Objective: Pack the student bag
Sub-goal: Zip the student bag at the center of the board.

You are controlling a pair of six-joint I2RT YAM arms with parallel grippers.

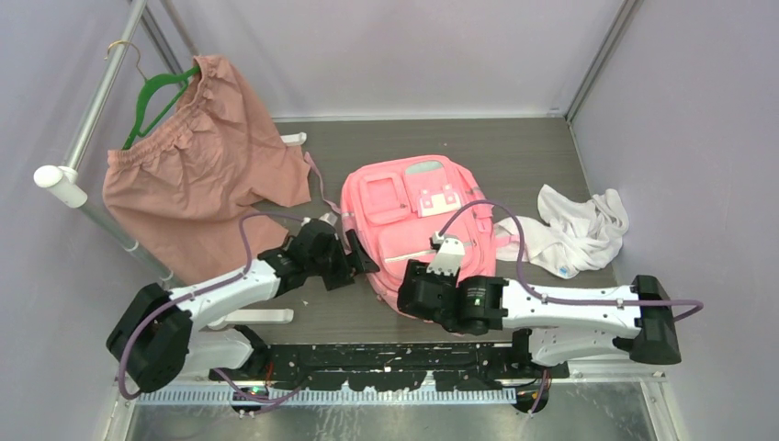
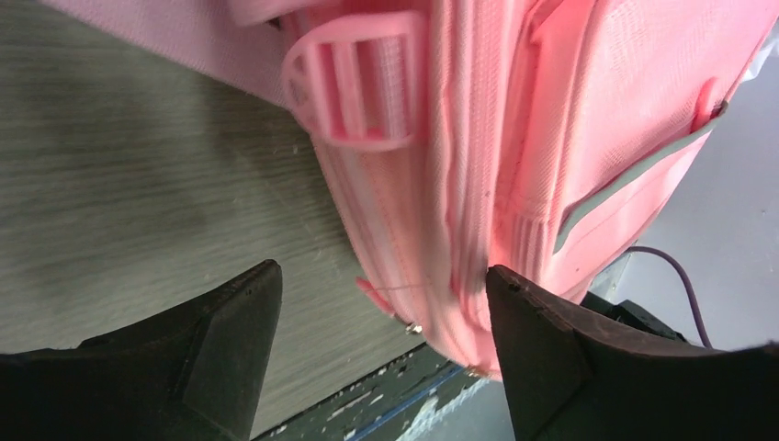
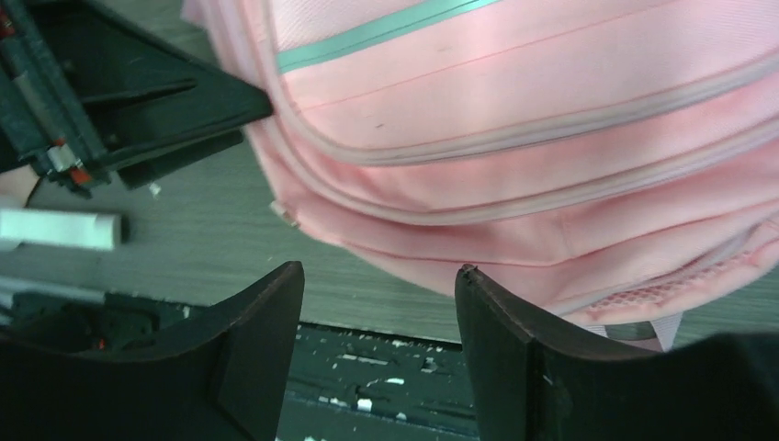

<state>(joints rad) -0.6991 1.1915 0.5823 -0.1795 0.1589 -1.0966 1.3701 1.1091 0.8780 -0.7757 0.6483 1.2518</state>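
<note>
The student bag (image 1: 413, 216) is a bright pink backpack lying flat on the dark table, front pockets up. My left gripper (image 1: 361, 263) is open at the bag's near-left corner. In the left wrist view (image 2: 384, 308) the bag's zippered side seam (image 2: 441, 230) lies between the fingers, and the right finger touches the fabric. A pink strap buckle (image 2: 358, 83) shows above. My right gripper (image 1: 415, 292) is open at the bag's near edge. In the right wrist view (image 3: 378, 280) it is empty, with the bag (image 3: 514, 119) just beyond the fingertips.
A dusty-pink garment (image 1: 197, 165) hangs on a green hanger (image 1: 152, 101) from a metal rail (image 1: 92, 115) at the left. A white cloth (image 1: 574, 230) lies right of the bag. The table's near edge (image 3: 386, 322) runs right under both grippers.
</note>
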